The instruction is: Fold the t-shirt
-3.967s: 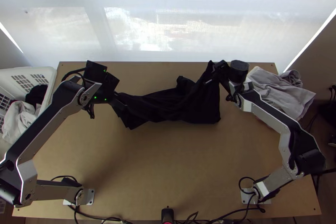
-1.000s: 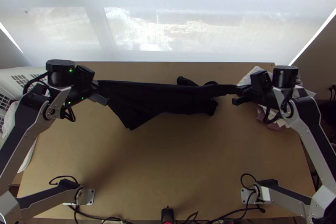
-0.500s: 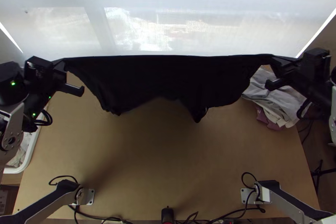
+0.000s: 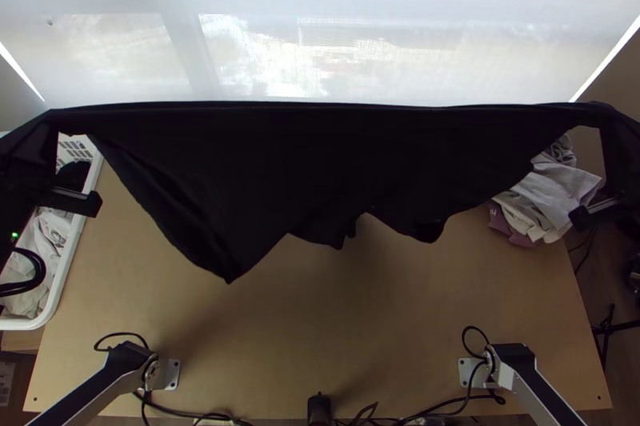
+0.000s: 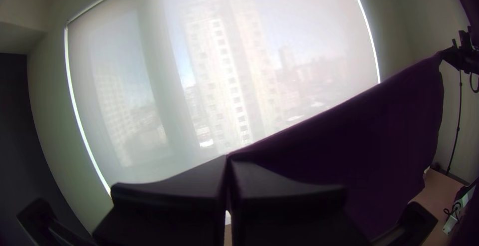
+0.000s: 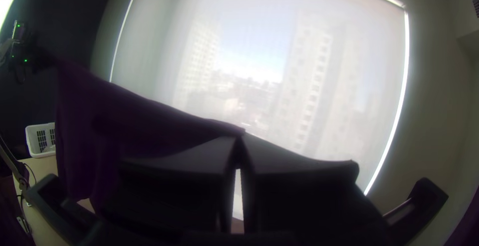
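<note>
- With the left gripper (image 4: 51, 117), pinched one end of the t-shirt's (image 4: 320, 162) upper edge, narrow, fingers brought together on the cloth but for a thin slit between.
- With the right gripper (image 4: 600, 113), gripped the other end of that edge likewise, fingers close together.
- Held the upper edge nearly straight and taut between both grippers, well apart, above the table (image 4: 336, 330).
- Let the rest of the dark cloth hang below in loose folds, with an uneven lower edge of several points, the longest on the left gripper's side.
- Could not tell the height of those points over the wood.
- Partly beneath the left gripper, had a white basket (image 4: 67, 270) with slotted walls.
- Inside, saw light cloth (image 4: 36, 254) bunched nearer the arms' bases and dark cloth (image 4: 74, 176) nearer the window side.
- Just inward of the right gripper and lower, found a heap of light grey garments (image 4: 552, 182), with a mauve piece (image 4: 512, 230) poking out from under.
- Farther off, toward the table's near side, had both arms' base plates, cables and a small black device (image 4: 319, 408) between.
- Beyond both grippers, faced a broad window under a pale, see-through blind (image 4: 320, 26), with tall buildings behind.
</note>
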Motion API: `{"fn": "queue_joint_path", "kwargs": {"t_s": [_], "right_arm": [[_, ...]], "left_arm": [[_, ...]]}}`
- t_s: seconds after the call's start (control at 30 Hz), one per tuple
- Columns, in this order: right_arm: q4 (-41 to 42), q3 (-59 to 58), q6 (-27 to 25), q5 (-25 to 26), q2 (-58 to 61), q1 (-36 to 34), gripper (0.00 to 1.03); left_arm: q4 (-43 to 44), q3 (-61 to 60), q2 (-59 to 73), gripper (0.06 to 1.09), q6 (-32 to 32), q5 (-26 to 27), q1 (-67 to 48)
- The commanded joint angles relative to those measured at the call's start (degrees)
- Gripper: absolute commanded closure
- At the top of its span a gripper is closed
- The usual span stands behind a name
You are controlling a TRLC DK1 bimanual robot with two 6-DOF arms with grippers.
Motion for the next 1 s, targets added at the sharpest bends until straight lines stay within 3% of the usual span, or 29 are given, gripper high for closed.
{"fn": "queue_joint_path", "kwargs": {"t_s": [0.0,0.2,0.53,0.77,0.97], "right_arm": [[-0.01,1.25,0.5,0.13,-4.89,0.42,1.0],[-2.3,4.32,3.66,-2.16,-5.6,0.42,1.0],[-6.43,4.76,7.88,-4.62,-5.51,0.42,1.0],[-7.92,5.47,7.71,-5.32,-6.74,0.33,1.0],[-8.54,15.31,8.06,-5.32,-2.26,0.16,1.0]], "left_arm": [[-7.63,5.37,-2.23,1.05,-3.36,0.79,-1.08],[-15.98,11.17,-2.14,1.05,-9.34,3.34,-0.99],[-24.77,7.48,-3.81,1.05,-12.5,7.65,-0.28],[-23.45,6.96,-4.96,1.05,-12.85,8.61,0.68],[-23.01,13.2,-3.46,1.05,-12.32,8.61,3.41]]}}
